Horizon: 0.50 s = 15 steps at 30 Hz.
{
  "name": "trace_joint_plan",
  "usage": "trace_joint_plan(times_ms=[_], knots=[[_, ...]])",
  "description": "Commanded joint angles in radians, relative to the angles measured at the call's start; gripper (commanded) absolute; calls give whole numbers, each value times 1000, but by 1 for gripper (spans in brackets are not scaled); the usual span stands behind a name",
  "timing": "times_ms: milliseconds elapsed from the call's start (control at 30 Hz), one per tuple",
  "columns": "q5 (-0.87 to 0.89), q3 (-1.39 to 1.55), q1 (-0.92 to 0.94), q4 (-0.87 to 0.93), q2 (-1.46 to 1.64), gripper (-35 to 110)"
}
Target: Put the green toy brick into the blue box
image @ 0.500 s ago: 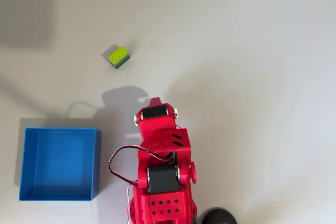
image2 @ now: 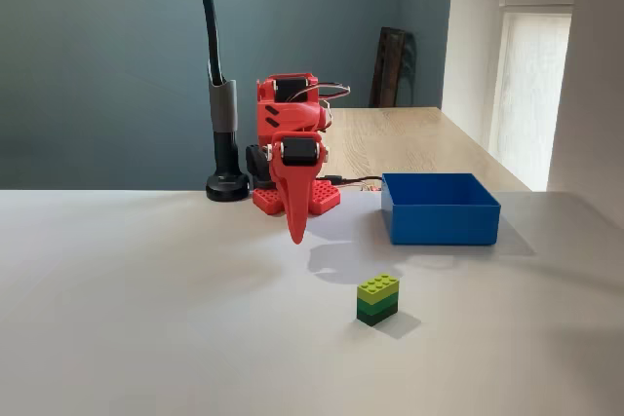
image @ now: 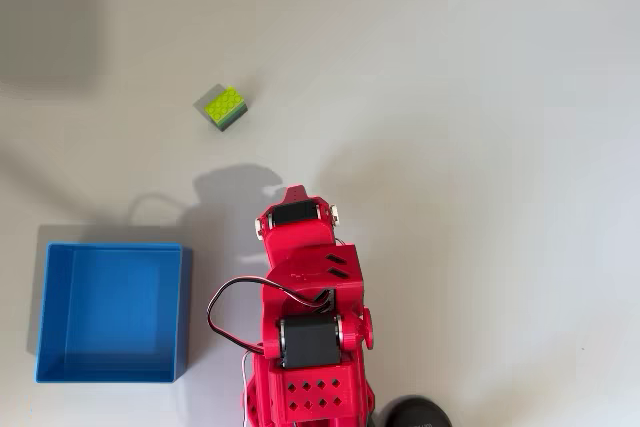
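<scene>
The green toy brick (image: 225,107) (image2: 377,298) rests on the white table, lime studs up, with nothing touching it. The blue box (image: 184,313) (image2: 444,224) stands with nothing inside it, to the left of the arm's base in the overhead view. My red arm (image: 300,277) is folded over its base. In the fixed view my gripper (image2: 297,233) hangs pointing down at a slant, fingers pressed together into one tip, holding nothing. It floats above the table between base and brick, well short of the brick. From overhead the fingertips show just beyond the wrist.
A black lamp stand (image2: 226,182) with a gooseneck sits beside the arm's base, and its round foot (image: 415,413) shows at the overhead view's bottom edge. Open white table surrounds the brick. A wooden table (image2: 419,138) lies beyond.
</scene>
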Motion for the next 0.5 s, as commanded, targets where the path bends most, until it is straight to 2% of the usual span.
trace_joint_plan(times_ms=[0, 467], knots=[[-8, 12, -6, -5, 15, 0], [-14, 12, -9, -5, 15, 0]])
